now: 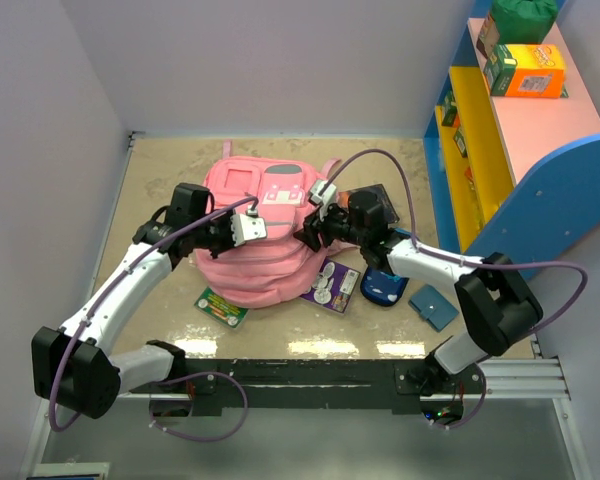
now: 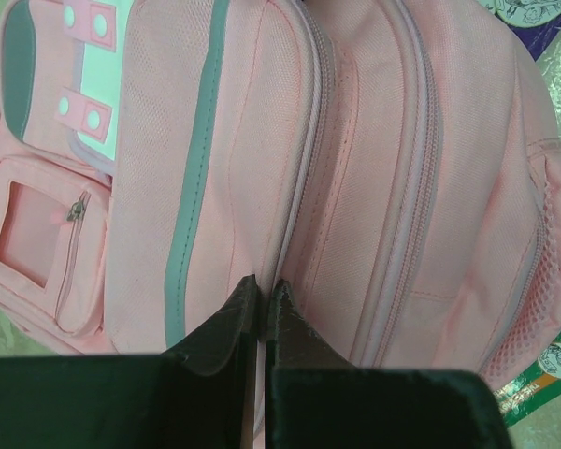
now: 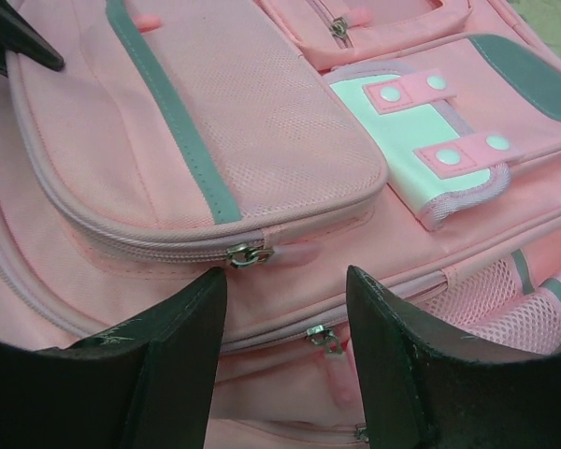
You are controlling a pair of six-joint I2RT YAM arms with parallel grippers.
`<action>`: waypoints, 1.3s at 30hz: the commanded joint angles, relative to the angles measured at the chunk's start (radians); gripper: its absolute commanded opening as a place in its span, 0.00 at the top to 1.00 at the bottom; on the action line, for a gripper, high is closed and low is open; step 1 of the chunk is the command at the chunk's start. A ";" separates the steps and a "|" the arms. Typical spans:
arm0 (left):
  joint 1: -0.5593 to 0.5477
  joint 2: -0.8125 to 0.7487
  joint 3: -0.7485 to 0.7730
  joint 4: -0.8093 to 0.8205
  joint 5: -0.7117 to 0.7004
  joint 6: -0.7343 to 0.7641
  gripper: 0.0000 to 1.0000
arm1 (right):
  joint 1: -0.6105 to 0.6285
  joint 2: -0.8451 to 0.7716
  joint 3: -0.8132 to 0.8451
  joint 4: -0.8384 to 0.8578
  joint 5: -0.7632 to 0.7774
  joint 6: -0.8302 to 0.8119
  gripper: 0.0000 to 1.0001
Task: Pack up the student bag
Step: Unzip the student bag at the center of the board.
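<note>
The student bag (image 1: 260, 250), a large pink backpack with grey trim, lies front-up in the middle of the table. My left gripper (image 1: 230, 232) rests on its left side. In the left wrist view its jaws (image 2: 262, 285) are pinched together on a seam of the bag (image 2: 374, 187) beside a zip line. My right gripper (image 1: 308, 235) is at the bag's right side and stands open (image 3: 285, 273) just above the fabric (image 3: 262, 112). A zip slider with a pink pull (image 3: 325, 339) lies between its fingers, and another slider (image 3: 246, 254) sits just beyond the left finger.
A green booklet (image 1: 220, 305), a purple sticker sheet (image 1: 332, 285), a dark-blue pencil case (image 1: 383, 287) and a small blue pad (image 1: 433, 305) lie along the bag's near side. A blue, yellow and pink shelf (image 1: 500, 150) holding an orange box (image 1: 528, 70) stands at the right. Walls close in the left and back.
</note>
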 commanded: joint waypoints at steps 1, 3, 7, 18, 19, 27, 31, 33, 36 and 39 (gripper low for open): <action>0.000 -0.034 0.041 0.031 0.086 0.016 1.00 | -0.007 0.035 0.058 0.084 -0.028 -0.032 0.43; -0.002 -0.033 0.043 0.026 0.089 0.016 1.00 | -0.009 0.054 0.072 0.093 -0.038 -0.034 0.43; 0.000 -0.027 0.040 0.025 0.089 0.016 1.00 | -0.009 0.061 0.084 0.104 -0.085 -0.040 0.48; 0.000 -0.014 0.021 0.063 0.057 -0.007 1.00 | -0.007 -0.023 0.081 -0.041 -0.186 -0.084 0.90; -0.002 -0.014 0.023 0.071 0.051 -0.024 1.00 | -0.007 -0.038 0.078 -0.051 -0.186 -0.084 0.92; -0.003 0.016 0.044 0.091 0.017 -0.085 1.00 | 0.007 -0.100 0.019 -0.081 -0.186 -0.064 1.00; -0.002 0.016 0.046 0.092 0.017 -0.090 1.00 | 0.014 -0.117 0.020 -0.097 -0.167 -0.055 1.00; -0.002 0.015 0.046 0.083 0.019 -0.081 1.00 | 0.014 -0.129 0.006 -0.089 -0.081 -0.054 1.00; -0.002 0.013 0.047 0.068 0.028 -0.071 1.00 | 0.014 -0.140 -0.024 -0.036 0.046 -0.049 0.67; -0.002 0.010 0.046 0.053 0.040 -0.058 1.00 | 0.014 -0.132 -0.046 0.020 0.110 -0.075 0.46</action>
